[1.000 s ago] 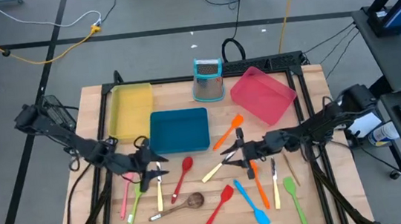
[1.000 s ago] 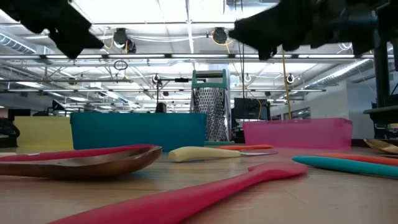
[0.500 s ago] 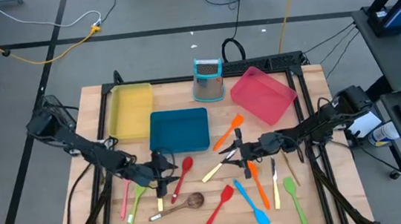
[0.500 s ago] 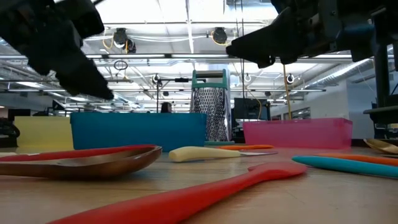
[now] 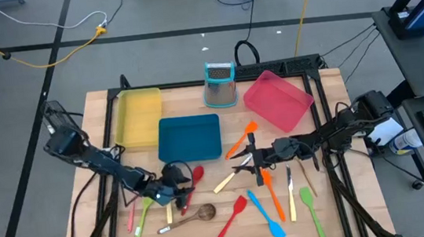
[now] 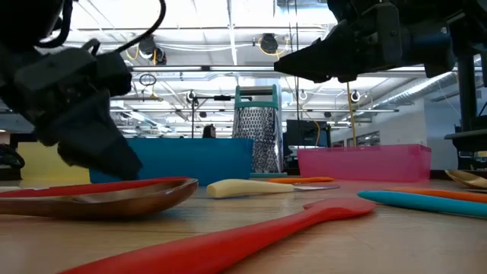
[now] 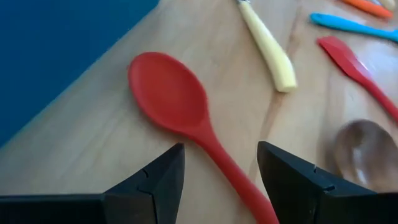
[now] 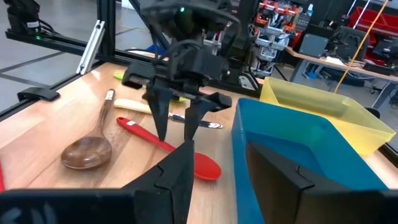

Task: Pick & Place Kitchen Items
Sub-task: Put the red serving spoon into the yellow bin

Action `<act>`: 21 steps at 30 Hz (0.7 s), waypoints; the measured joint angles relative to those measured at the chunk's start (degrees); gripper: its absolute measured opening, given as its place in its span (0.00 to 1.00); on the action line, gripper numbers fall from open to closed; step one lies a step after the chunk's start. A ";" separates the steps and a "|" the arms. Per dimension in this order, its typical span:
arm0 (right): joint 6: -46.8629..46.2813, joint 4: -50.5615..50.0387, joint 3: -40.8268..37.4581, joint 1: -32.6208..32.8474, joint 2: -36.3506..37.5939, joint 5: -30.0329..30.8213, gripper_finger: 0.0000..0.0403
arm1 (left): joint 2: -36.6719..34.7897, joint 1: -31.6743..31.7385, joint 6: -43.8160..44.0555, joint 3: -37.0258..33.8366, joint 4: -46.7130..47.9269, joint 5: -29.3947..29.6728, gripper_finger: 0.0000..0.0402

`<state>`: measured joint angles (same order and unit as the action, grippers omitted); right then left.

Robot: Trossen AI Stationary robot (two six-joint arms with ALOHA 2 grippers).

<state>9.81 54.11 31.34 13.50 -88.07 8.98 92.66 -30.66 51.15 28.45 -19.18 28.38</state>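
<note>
A red spoon (image 7: 186, 112) lies flat on the table in front of the blue tray (image 5: 189, 137), its bowl toward the tray. My left gripper (image 7: 221, 155) is open and low over it. Its two fingers point down, one on each side of the spoon's handle (image 8: 140, 134), and I see no touch. My left gripper also shows in the high view (image 5: 181, 186). My right gripper (image 5: 242, 161) is open and empty. It hovers above the table between an orange spatula (image 5: 242, 140) and a cream-handled knife (image 5: 225, 182).
A wooden spoon (image 5: 194, 215), a red spatula (image 5: 230, 219), a blue spatula (image 5: 265, 214), an orange spatula (image 5: 274, 195) and a green spoon (image 5: 310, 207) lie along the near half. The yellow tray (image 5: 137, 114), red tray (image 5: 277, 100) and grater (image 5: 220, 84) stand at the back.
My left gripper has gone toward the table's right edge and down, from above the cream-handled knife just left of the red spoon to the spoon, where it now straddles the handle.
</note>
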 joint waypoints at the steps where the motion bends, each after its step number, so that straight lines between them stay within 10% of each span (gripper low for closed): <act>1: 0.18 0.00 0.01 0.02 0.00 0.00 0.34 | 0.69 -0.14 0.97 0.00 -0.26 0.36 0.51; 13: 10.47 0.38 0.01 0.04 0.00 -0.03 0.34 | 5.53 -0.28 5.78 0.66 -0.89 2.18 0.51; 21: 19.57 0.88 0.02 0.04 0.00 -0.03 0.34 | 5.64 0.54 6.09 4.92 9.09 1.93 0.27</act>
<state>29.38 54.99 31.35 13.54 -88.07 8.94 98.30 -30.13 57.25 33.37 -10.09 30.31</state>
